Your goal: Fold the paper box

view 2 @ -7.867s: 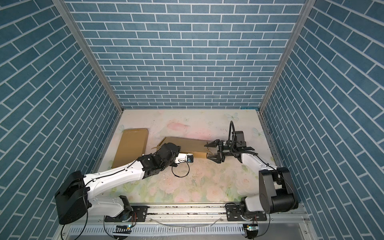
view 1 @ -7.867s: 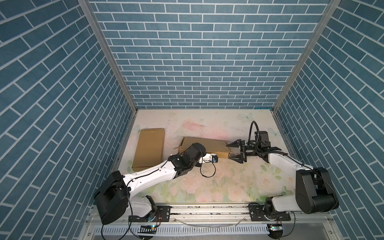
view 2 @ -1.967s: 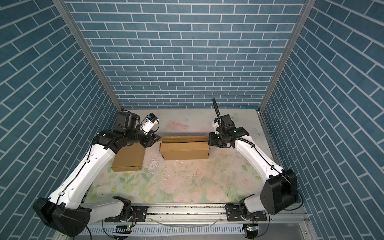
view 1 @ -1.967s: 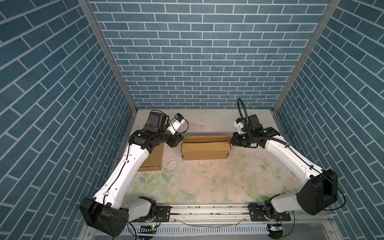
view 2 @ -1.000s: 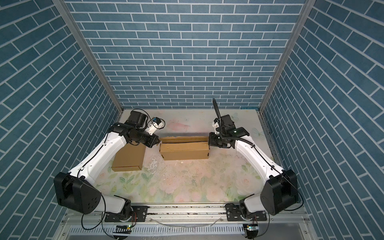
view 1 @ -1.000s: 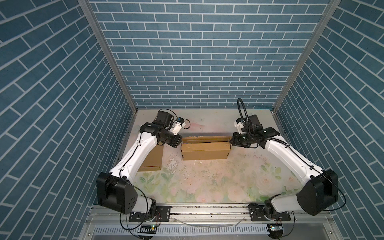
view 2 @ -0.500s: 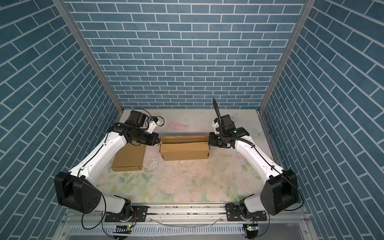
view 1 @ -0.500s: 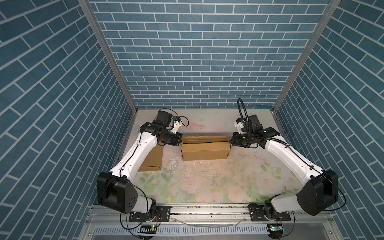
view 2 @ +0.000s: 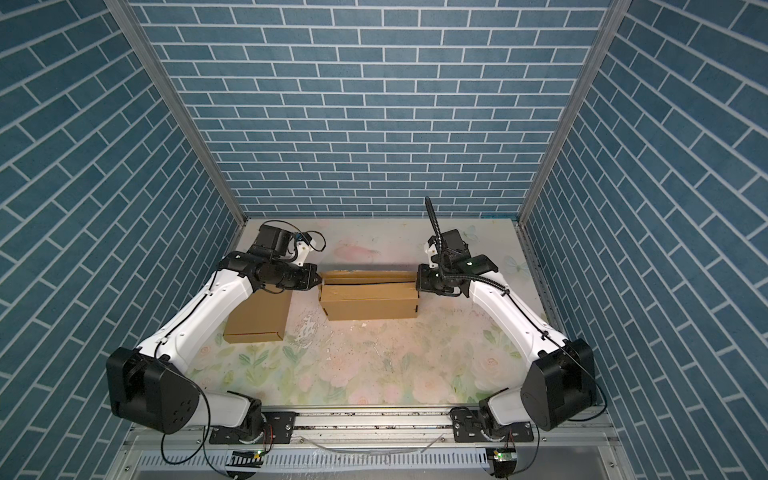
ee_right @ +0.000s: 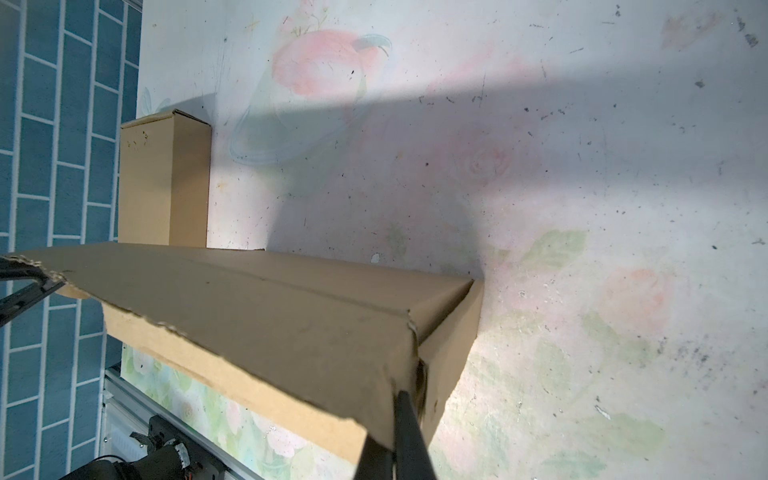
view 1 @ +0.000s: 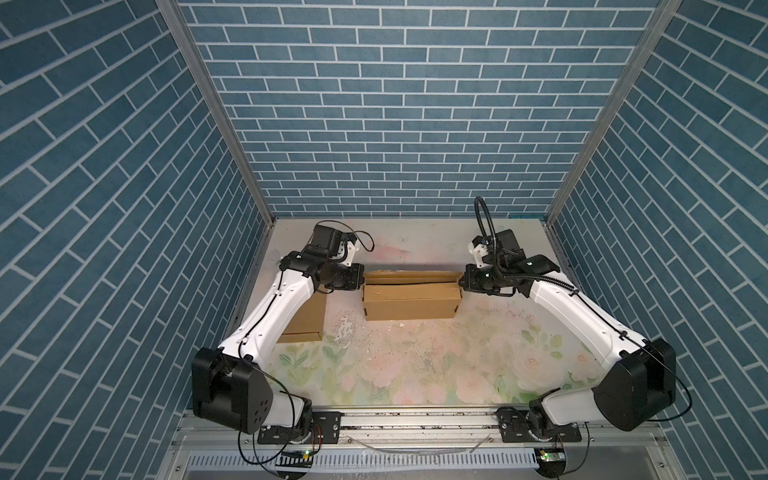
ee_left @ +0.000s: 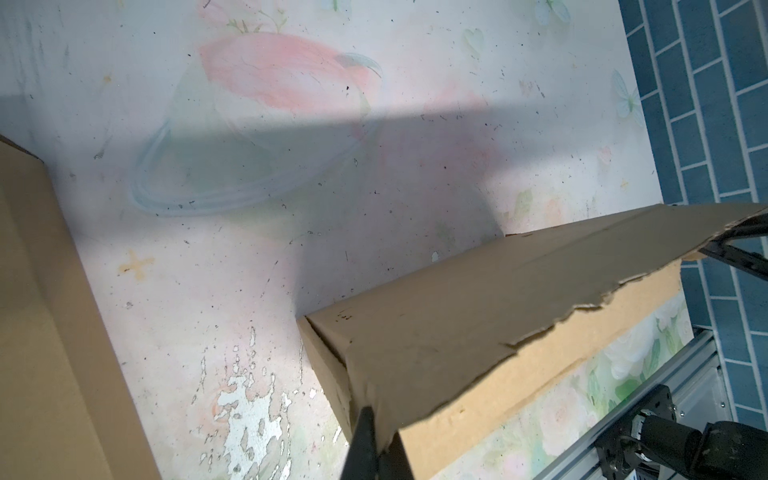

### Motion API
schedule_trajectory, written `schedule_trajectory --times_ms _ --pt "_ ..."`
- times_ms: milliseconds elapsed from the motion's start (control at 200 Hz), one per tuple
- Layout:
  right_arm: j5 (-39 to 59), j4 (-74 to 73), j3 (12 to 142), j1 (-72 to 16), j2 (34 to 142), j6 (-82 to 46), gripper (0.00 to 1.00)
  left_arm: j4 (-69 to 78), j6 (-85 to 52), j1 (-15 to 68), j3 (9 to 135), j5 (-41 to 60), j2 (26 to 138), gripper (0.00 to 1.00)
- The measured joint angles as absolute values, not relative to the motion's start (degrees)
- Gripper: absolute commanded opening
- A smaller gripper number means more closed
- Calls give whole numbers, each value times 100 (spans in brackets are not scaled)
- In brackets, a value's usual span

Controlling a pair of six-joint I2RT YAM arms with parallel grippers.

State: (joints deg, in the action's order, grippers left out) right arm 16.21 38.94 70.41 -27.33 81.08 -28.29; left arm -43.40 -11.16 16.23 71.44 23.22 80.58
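You are working over a pale flower-printed bench (view 1: 395,365). The long brown cardboard box (view 1: 411,297) is lying across its middle, nearer the far edge than the near one, with its long sides running parallel to that far edge. Its ragged-edged top flap (view 1: 411,277) is sitting slightly raised, with a dark gap showing beneath it. A second, shallower brown cardboard box (view 1: 305,320) is lying along the bench's left edge, partly under your left arm. Your left claw (view 1: 360,283) is meeting the long box at its left end, its jaws pinched narrow on the flap's corner. Your right claw (view 1: 460,283) is gripping the flap's opposite corner at the right end, and its jaws are just as tightly closed.
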Motion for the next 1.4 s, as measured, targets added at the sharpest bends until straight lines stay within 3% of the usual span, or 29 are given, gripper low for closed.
schedule_trajectory --times_ms 1400 --pt "1570 3839 7037 -2738 8138 -2829 0 -3089 -1809 1623 6128 2353 7520 0"
